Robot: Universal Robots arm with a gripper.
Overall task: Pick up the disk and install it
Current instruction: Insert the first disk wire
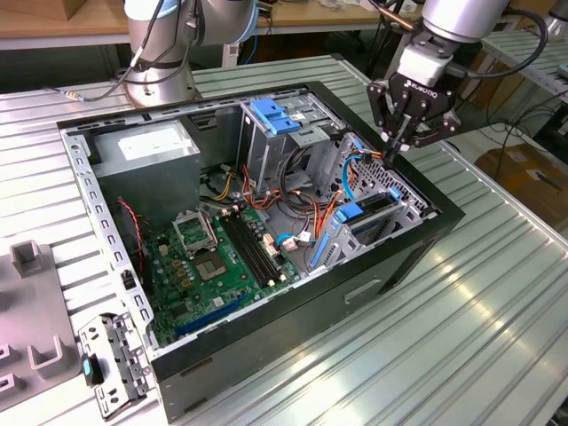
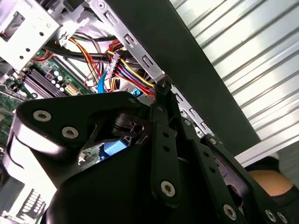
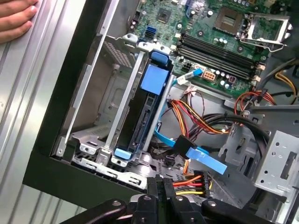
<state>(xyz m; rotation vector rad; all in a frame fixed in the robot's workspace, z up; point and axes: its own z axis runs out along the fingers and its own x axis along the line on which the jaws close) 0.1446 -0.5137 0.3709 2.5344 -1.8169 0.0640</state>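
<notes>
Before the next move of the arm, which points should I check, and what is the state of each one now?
1. Claw carries nothing: ok, it is shut and empty.
2. Disk in the drive cage: ok, it stands on edge inside.
3. Disk fully seated: cannot tell.
4. Cables away from the claw: not ok, the bundle lies close under it.
5. Nobody near: not ok, a hand rests on the table beside the case.

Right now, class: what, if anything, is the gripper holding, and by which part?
Nothing. The gripper has its fingers closed together on nothing, above the open computer case. The disk sits in its bay.
</notes>
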